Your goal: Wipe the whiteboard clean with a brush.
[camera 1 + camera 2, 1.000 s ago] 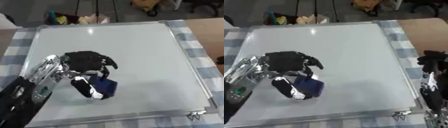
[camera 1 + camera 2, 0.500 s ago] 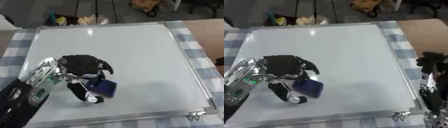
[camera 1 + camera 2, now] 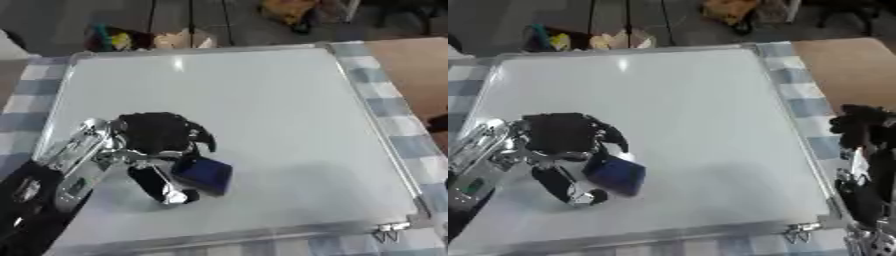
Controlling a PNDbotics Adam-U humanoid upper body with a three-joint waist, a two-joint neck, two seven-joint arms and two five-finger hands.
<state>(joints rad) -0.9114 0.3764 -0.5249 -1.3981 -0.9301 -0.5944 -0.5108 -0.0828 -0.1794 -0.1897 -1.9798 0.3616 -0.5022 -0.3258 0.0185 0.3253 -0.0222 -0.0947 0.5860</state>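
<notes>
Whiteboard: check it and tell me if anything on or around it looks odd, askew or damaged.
Nothing stands out. The whiteboard lies flat on the checked cloth, its surface bare of marks. The left hand is open beside the dark blue brush on the board. The right hand shows at the right edge, off the board.

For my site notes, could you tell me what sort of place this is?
Probably a lab or workshop: a whiteboard lies flat on a checked tablecloth, with stand legs and clutter on the floor beyond.

The left robot hand (image 3: 156, 134) now sits a little lower on the whiteboard (image 3: 262, 100) than one second ago, but the blue brush (image 3: 202, 174) stays in place.
</notes>
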